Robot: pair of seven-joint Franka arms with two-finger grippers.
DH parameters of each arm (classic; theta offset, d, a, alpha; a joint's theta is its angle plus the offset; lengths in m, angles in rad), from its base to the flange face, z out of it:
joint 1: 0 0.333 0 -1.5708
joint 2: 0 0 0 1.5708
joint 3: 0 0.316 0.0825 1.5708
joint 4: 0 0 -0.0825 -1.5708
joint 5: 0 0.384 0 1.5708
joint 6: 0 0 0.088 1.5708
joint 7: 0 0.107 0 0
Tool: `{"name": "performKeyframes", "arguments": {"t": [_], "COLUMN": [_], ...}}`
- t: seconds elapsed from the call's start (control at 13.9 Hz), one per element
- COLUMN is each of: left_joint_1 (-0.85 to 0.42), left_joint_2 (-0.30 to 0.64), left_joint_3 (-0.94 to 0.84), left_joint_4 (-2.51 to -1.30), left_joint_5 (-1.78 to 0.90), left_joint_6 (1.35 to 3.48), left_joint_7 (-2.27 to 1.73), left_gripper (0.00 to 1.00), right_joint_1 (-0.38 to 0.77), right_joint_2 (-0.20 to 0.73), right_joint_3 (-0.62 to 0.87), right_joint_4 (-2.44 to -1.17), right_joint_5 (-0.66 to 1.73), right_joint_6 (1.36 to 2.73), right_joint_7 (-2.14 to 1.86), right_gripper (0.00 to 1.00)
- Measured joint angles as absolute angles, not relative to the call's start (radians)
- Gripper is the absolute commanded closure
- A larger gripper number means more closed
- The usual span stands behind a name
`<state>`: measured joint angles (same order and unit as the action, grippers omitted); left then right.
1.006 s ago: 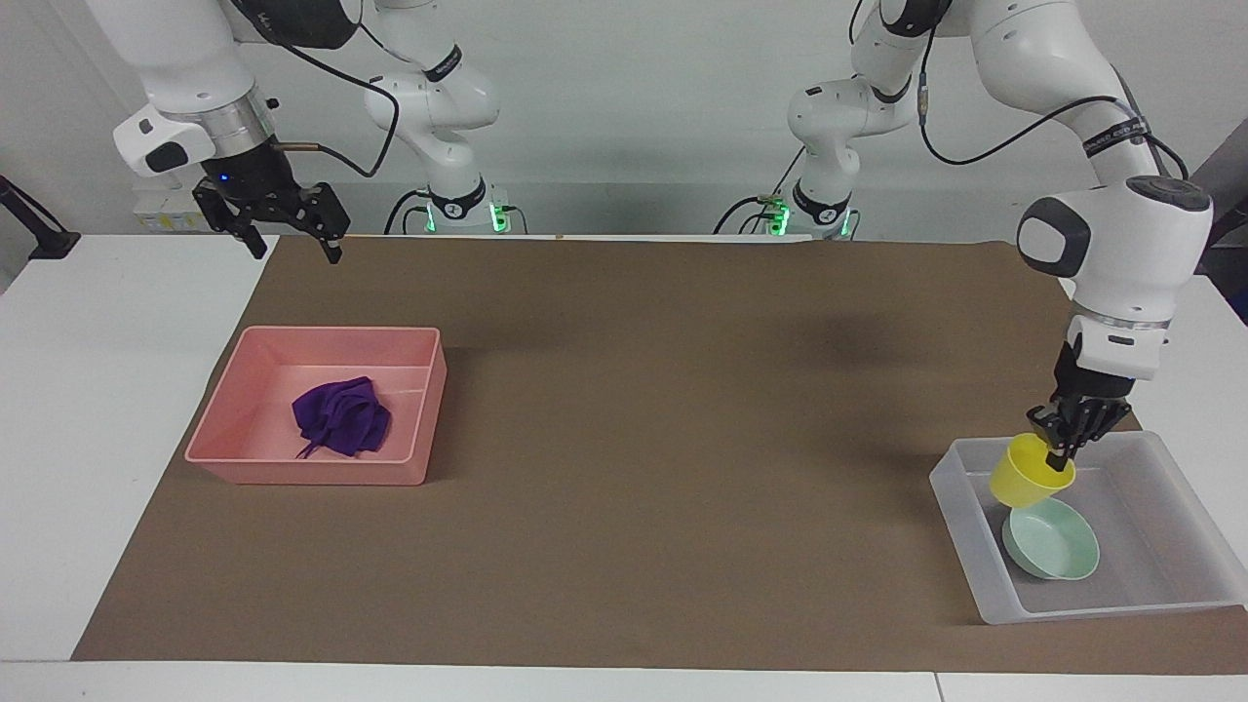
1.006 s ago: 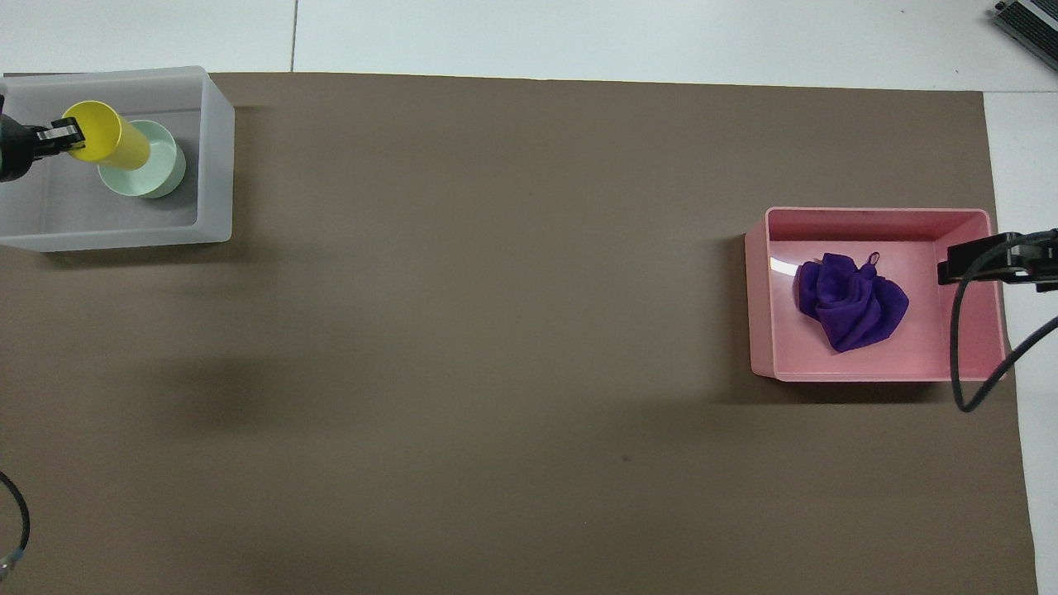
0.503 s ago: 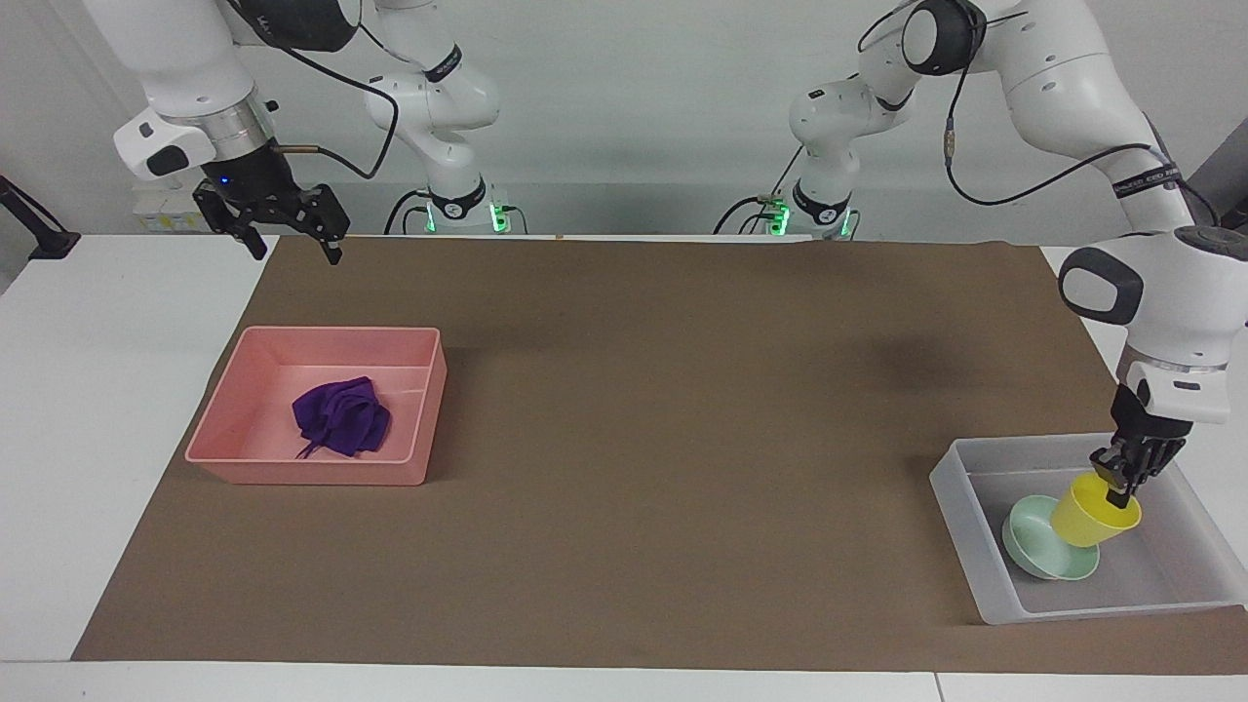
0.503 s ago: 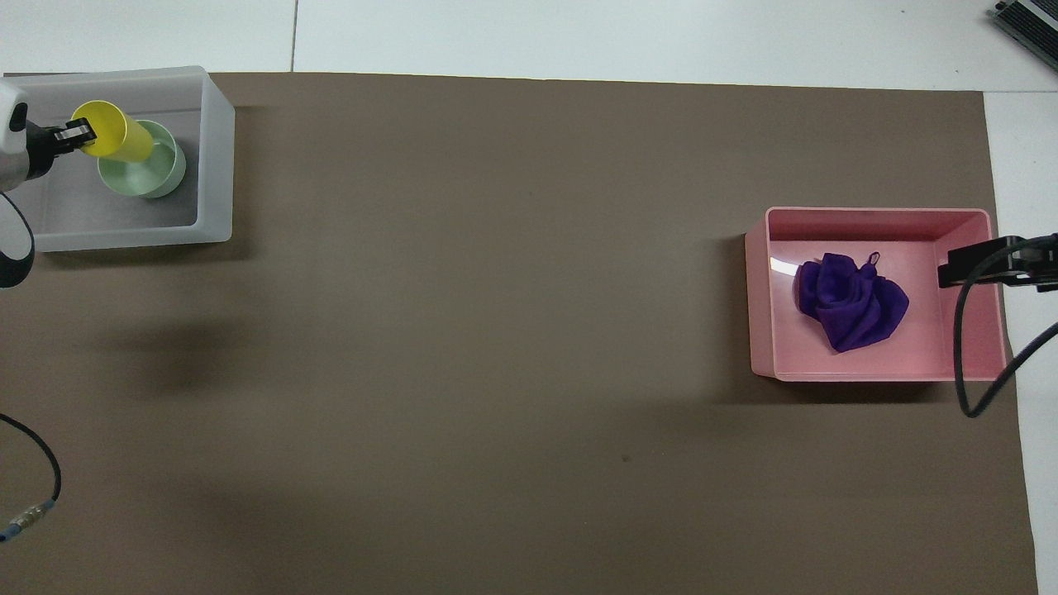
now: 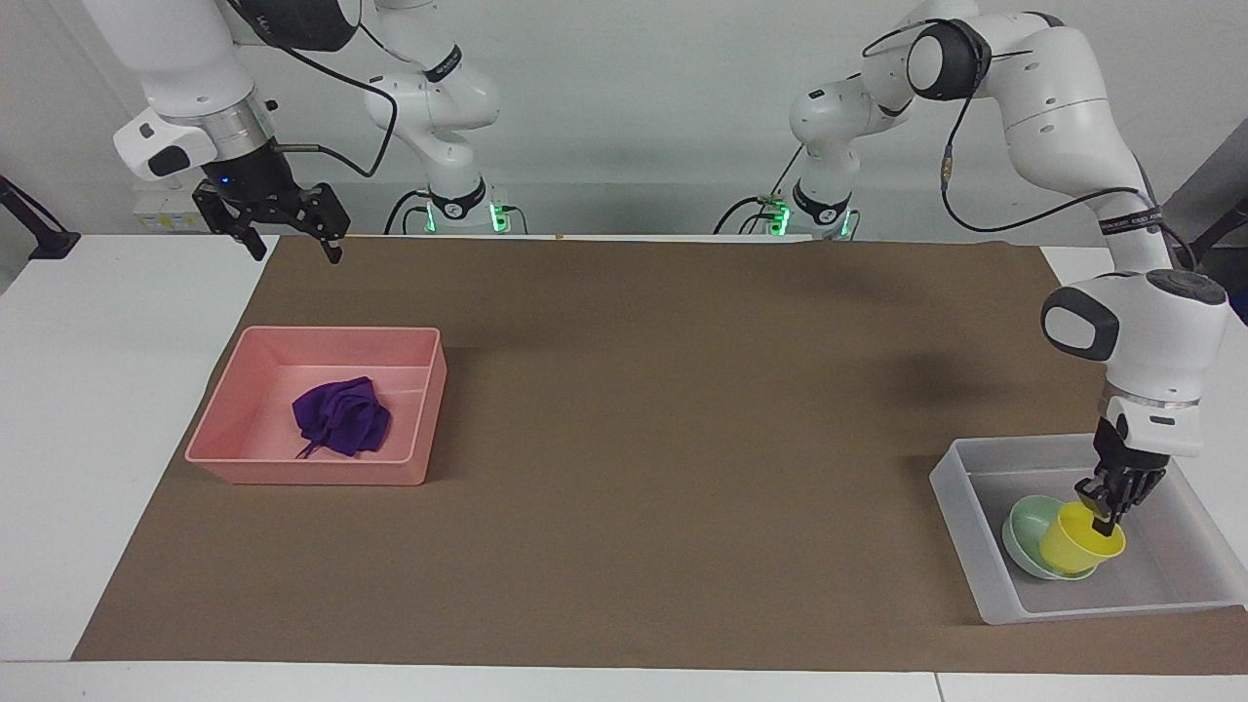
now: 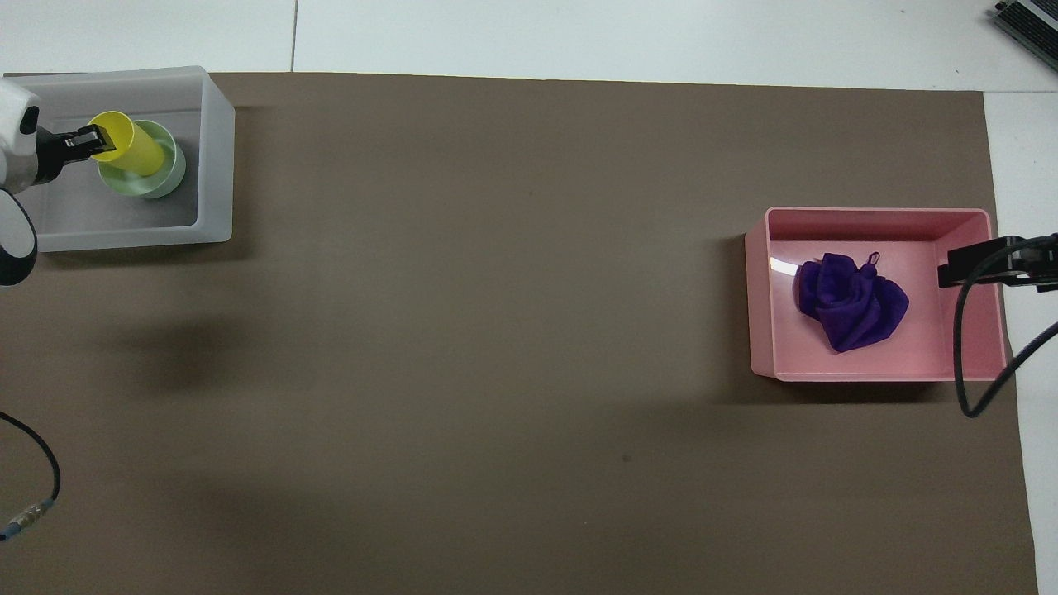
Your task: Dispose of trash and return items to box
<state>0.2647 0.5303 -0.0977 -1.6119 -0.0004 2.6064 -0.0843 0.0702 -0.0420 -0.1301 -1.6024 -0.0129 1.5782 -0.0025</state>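
Observation:
My left gripper (image 5: 1107,517) is opening at the rim of the yellow cup (image 5: 1077,546), low inside the clear-white box (image 5: 954,485). The cup sits in or just on the mint-green bowl (image 5: 1024,529), which lies in the box. In the overhead view the cup (image 6: 132,147) overlaps the bowl (image 6: 168,169) in the box (image 6: 216,149), with the left gripper (image 6: 95,140) at its rim. The purple rag (image 5: 341,417) lies in the pink tray (image 5: 302,473). My right gripper (image 5: 295,249) is open and empty, raised over the table's edge nearer the robots than the pink tray.
A brown mat (image 5: 663,409) covers the table's middle. The pink tray (image 6: 876,216) with the rag (image 6: 851,302) stands toward the right arm's end, the box toward the left arm's end. The right gripper (image 6: 959,266) and its cable hang over the tray's edge in the overhead view.
My left gripper has lowered the yellow cup onto the mint-green bowl. The right arm has not moved.

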Motion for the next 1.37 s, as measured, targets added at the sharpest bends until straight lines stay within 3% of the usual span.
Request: {"name": "performKeyframes", "arguments": {"t": [0.22,0.5,1.01,1.37], "left_joint_1": [0.257,0.227,0.017,-0.007], "left_joint_2": [0.488,0.365,0.157,0.052], "left_joint_3": [-0.109,-0.117,-0.120,-0.112], "left_joint_4": [-1.596,-1.595,-1.700,-1.681], "left_joint_5": [0.002,0.002,0.002,0.002], "left_joint_6": [2.505,2.272,2.043,1.864], "left_joint_7": [-0.057,0.080,0.053,0.045], "left_gripper": [0.00,0.00,0.00,0.00], "right_joint_1": [0.070,0.070,0.070,0.070], "right_joint_2": [-0.042,-0.042,-0.042,-0.042], "right_joint_3": [-0.130,-0.130,-0.130,-0.130], "right_joint_4": [-1.602,-1.602,-1.602,-1.602], "right_joint_5": [-0.013,-0.013,-0.013,-0.013], "right_joint_6": [1.578,1.578,1.578,1.578], "right_joint_7": [-0.003,-0.003,-0.003,-0.003], "right_gripper": [0.00,0.00,0.00,0.00]}}
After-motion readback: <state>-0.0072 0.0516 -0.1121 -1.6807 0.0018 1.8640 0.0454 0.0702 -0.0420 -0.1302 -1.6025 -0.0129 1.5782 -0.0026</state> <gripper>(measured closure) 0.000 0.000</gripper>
